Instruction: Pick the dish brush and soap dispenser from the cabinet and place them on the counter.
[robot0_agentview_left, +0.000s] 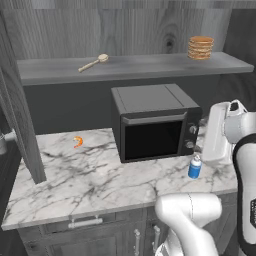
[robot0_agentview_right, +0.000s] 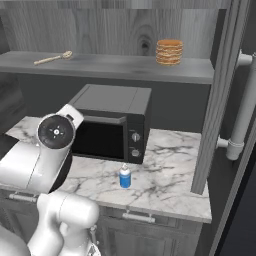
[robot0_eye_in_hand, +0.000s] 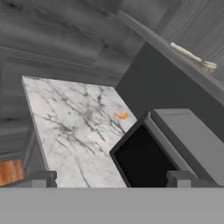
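A boxy black microwave (robot0_agentview_left: 155, 125) with a dark glass door and two round knobs stands just ahead of the jaws. A small orange curled item (robot0_eye_in_hand: 121, 115) lies beyond them. A stack of tan round discs (robot0_agentview_right: 169, 52) sits high above.

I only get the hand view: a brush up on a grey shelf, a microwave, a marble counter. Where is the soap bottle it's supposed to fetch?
Observer: The soap dispenser stands upright on the counter, just in front of the microwave, on its knob side.
Operator: Oh! Is anything else on that shelf besides the brush?
Observer: Yes. A stack of tan round discs sits on the shelf, toward the opposite end from the dish brush.
Operator: And what's past the microwave on the knob side?
Observer: A cabinet door stands swung open there, its edge reaching down to the counter's right end.
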